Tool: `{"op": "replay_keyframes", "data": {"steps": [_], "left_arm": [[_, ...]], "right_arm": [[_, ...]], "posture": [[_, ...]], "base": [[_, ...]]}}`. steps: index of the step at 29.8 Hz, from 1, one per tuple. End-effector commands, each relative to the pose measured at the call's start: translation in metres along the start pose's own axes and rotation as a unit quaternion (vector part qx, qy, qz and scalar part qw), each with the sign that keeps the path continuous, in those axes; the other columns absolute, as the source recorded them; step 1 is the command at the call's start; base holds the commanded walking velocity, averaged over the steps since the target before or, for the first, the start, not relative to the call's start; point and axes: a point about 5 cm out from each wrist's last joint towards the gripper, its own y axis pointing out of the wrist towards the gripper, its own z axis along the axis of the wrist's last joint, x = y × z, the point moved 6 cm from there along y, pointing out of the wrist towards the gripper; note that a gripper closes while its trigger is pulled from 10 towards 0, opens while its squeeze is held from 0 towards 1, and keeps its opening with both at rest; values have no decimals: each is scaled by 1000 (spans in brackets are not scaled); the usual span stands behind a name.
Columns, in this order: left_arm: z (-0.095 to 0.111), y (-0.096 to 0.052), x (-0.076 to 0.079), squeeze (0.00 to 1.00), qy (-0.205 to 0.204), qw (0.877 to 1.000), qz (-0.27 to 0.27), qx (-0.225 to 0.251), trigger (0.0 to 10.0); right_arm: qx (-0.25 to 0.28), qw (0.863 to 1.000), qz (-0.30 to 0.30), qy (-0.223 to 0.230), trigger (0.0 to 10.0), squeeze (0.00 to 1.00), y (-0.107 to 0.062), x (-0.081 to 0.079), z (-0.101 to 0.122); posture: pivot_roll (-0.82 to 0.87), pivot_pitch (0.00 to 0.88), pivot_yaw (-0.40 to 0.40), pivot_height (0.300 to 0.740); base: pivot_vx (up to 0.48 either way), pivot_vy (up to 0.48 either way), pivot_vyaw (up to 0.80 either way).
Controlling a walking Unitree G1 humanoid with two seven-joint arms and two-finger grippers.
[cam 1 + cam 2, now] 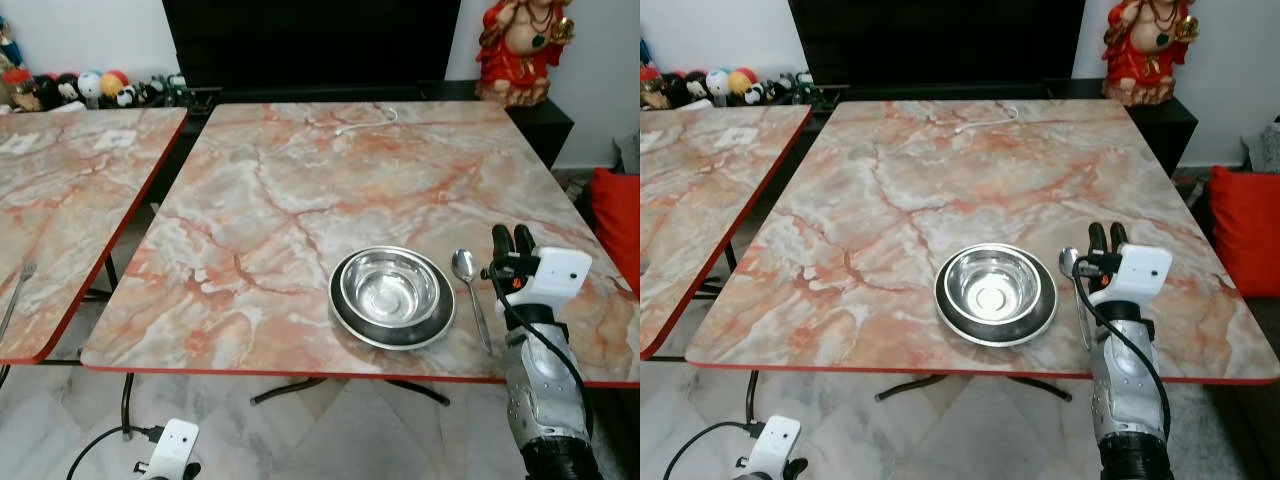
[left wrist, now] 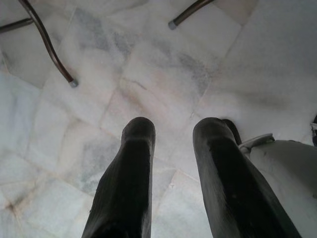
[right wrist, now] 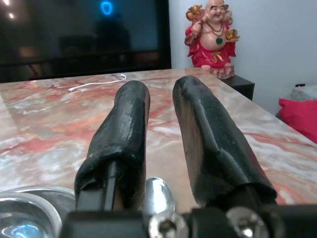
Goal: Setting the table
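A steel bowl [image 1: 390, 288] sits in a dark plate [image 1: 345, 318] near the front edge of the marble table [image 1: 300, 190]. A spoon [image 1: 470, 292] lies just to the right of the plate, handle toward me. My right gripper [image 1: 512, 238] hovers over the table just right of the spoon, its fingers open by a narrow gap and holding nothing. In the right wrist view the spoon's bowl [image 3: 157, 194] shows below the fingers [image 3: 130, 114]. My left gripper [image 2: 173, 131] hangs open over the floor below the table edge.
A second marble table [image 1: 70, 190] stands on the left with a fork [image 1: 20, 285] on it. A white cable [image 1: 365, 122] lies at the far edge. A red statue [image 1: 520, 45] stands at the back right and a red cushion [image 1: 615, 220] on the right.
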Motion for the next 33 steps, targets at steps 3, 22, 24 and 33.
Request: {"op": "replay_keyframes", "data": {"steps": [3, 22, 24, 33], "left_arm": [[-14, -3, -7, 0, -6, 1000, 5, -20, 10000], [-22, -5, -6, 0, -1, 1000, 4, -30, 10000], [-22, -5, -5, 0, -1, 1000, 3, -30, 10000], [-27, -8, -13, 0, -3, 999, 8, -33, 10000]], "right_arm": [[22, 1000, 11, -1, 10000, 0, 5, -8, 12], [29, 999, 36, -9, 10000, 0, 4, -21, 13], [31, 999, 37, -11, 10000, 0, 4, -22, 13], [33, 999, 40, -5, 10000, 0, 6, -25, 15]], "posture": [[28, 0, 18, 740], [33, 0, 20, 740], [33, 0, 19, 740], [34, 0, 17, 740]], "base": [[0, 461, 0], [0, 464, 243], [0, 465, 0], [0, 465, 0]]}}
